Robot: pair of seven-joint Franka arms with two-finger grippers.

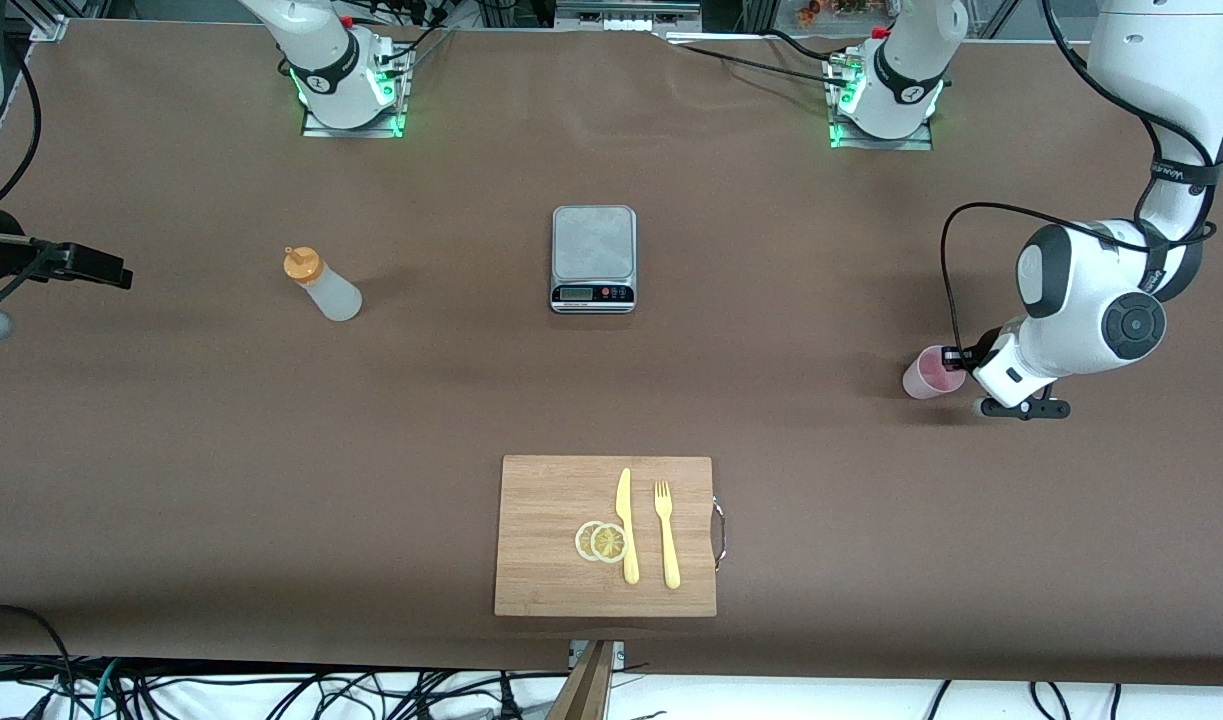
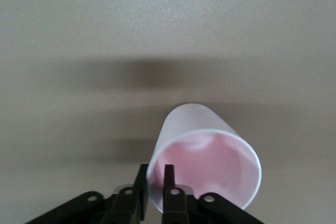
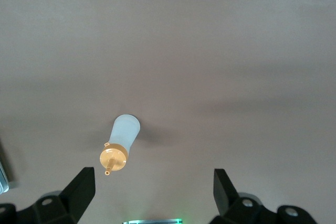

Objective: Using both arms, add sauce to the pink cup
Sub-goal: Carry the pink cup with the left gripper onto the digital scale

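The sauce bottle (image 1: 323, 285) stands alone toward the right arm's end of the table, bare tabletop (image 1: 171, 420) all around it. The scale (image 1: 593, 258) in the middle and the cutting board (image 1: 606, 535), nearer the front camera, leave a wide open strip between them. The left gripper (image 2: 154, 190) pinches the pink cup (image 1: 933, 372) by its rim, so that spot is occupied.

Pink cup (image 1: 932, 373); whitish sauce (image 1: 324, 283), orange cap; yellow fork (image 1: 666, 534).
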